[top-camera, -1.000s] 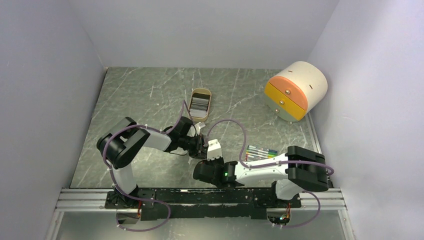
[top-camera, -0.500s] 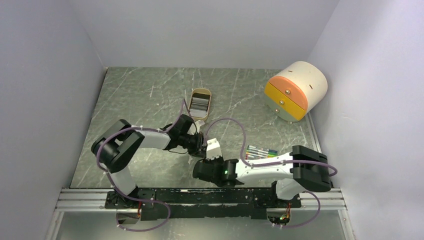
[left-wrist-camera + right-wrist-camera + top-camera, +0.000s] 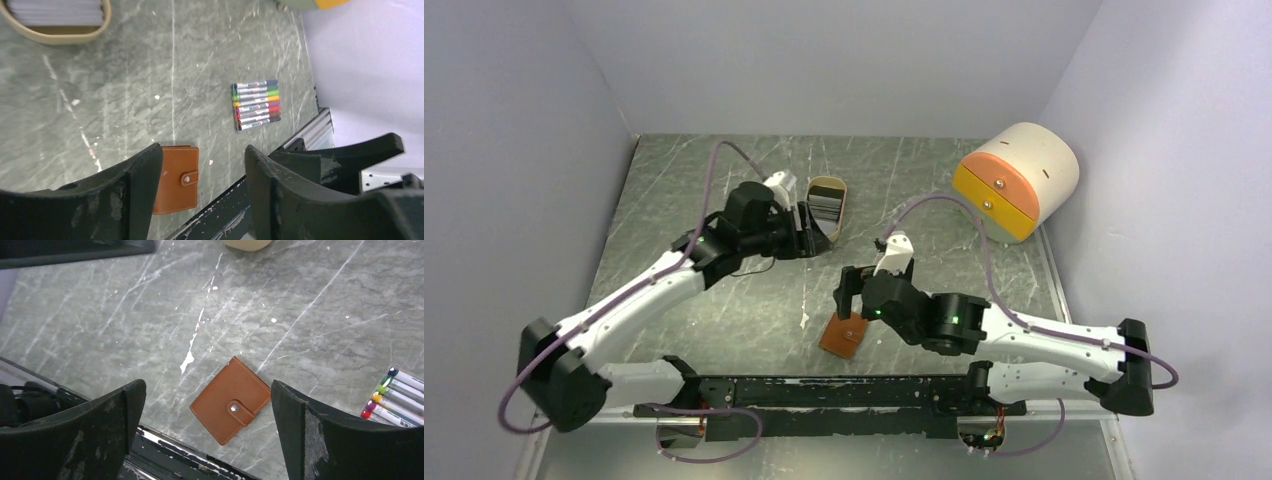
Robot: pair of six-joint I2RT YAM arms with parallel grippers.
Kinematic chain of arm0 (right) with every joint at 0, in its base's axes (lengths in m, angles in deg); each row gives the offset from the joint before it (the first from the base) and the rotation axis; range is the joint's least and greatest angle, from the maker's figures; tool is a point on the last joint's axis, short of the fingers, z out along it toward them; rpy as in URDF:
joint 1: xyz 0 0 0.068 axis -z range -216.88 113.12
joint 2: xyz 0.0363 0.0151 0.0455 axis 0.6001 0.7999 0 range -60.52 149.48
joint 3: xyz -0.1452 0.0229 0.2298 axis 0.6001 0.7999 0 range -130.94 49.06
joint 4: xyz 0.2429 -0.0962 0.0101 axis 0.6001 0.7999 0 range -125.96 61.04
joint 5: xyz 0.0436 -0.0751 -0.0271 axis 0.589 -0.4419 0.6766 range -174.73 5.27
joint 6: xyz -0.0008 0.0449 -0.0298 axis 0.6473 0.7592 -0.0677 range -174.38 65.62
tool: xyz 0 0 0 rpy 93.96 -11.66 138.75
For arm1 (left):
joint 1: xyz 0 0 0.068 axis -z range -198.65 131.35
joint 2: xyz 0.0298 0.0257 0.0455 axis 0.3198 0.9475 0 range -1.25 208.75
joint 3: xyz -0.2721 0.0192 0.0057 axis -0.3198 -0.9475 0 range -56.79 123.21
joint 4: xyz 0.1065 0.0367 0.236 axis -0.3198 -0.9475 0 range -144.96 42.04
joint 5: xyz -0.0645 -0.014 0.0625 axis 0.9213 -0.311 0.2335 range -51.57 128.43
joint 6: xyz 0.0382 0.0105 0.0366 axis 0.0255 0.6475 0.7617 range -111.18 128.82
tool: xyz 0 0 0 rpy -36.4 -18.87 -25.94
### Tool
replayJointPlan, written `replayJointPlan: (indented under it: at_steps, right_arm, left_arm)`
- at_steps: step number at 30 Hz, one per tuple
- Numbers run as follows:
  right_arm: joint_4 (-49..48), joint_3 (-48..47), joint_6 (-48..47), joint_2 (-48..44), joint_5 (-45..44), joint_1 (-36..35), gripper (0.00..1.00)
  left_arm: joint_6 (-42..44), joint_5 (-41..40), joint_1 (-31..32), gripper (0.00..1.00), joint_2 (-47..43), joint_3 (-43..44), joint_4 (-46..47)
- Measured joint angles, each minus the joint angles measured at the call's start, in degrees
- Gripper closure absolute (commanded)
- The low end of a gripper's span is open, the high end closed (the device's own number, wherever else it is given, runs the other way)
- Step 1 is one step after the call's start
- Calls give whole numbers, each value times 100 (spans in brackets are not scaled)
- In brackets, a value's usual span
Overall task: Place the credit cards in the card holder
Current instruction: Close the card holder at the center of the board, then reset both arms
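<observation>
**Task items.** The card holder (image 3: 844, 335) lies flat on the table (image 3: 724, 180) at lower centre of the top view, close to the front rail (image 3: 824, 388). It is folded shut with the snap side up. The cards (image 3: 824, 208) are stacked on edge in a tan tray (image 3: 827, 185) at upper centre, well apart from the holder.

**Grippers.** The left gripper (image 3: 804, 225) is high above the table. Its jaws are partly open and hold nothing. This position is too high for picking up a card. The right gripper (image 3: 852, 290) hovers above the holder. Its jaws are spread wide and empty, and its wrist view shows the holder untouched between the fingers. This position is too high for steadying or opening the holder.

**Judgement.** The holder is snapped shut, so it probably has to be opened before any card can go in.

**Surroundings.** A row of pens (image 3: 256, 104) lies on the table right of the holder, apart from it. A round drawer unit (image 3: 1014, 180) stands at upper right, clear of both arms. The rail next to the holder leaves little room to approach from that side.
</observation>
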Motion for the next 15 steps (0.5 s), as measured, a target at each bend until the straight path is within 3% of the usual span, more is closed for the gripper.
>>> replayJointPlan:
  at_steps: [3,5,9,15]
  right_arm:
    - [-48,94,66,-319,-9,24,1]
    - [20,125,210,-474,-39,33,1]
    - [369,125,737,-599,-208,33,1]
    - [802,188,1272,-896,-389,37,1]
  left_arm:
    - [216,-439,0,19,-551,212,-570]
    - [345,-752,0,1,-901,363,-1005]
    - [505,-1362,0,2,-1580,398,-1600]
    - [614,-1781,-2,2,-2994,-444,-1810]
